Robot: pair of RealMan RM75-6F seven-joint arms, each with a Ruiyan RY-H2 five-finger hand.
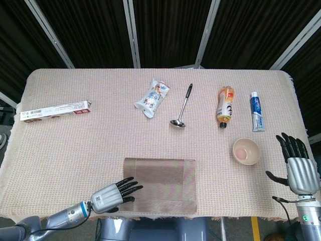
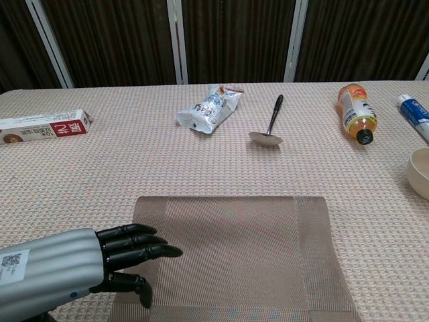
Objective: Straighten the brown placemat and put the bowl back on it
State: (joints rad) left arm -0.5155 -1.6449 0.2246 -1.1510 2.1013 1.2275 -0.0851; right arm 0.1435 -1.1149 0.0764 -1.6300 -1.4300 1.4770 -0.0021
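The brown placemat [image 1: 159, 185] [image 2: 231, 255] lies flat at the table's near edge, its sides square to the edge. My left hand [image 1: 112, 194] [image 2: 74, 271] is at its near left corner, open, its fingertips [image 2: 164, 250] over the mat's left border. The cream bowl [image 1: 246, 151] [image 2: 420, 172] stands upright on the tablecloth, right of the mat and apart from it. My right hand [image 1: 298, 166] is open with spread fingers, right of the bowl at the table's right edge, not touching it. The chest view does not show that hand.
Along the far side lie a long red-and-white box [image 1: 54, 111], a snack packet [image 1: 152, 97], a metal ladle [image 1: 182, 107], an orange drink bottle [image 1: 225, 106] on its side and a toothpaste tube [image 1: 257, 111]. The woven cloth [image 1: 100, 140] covers the whole table.
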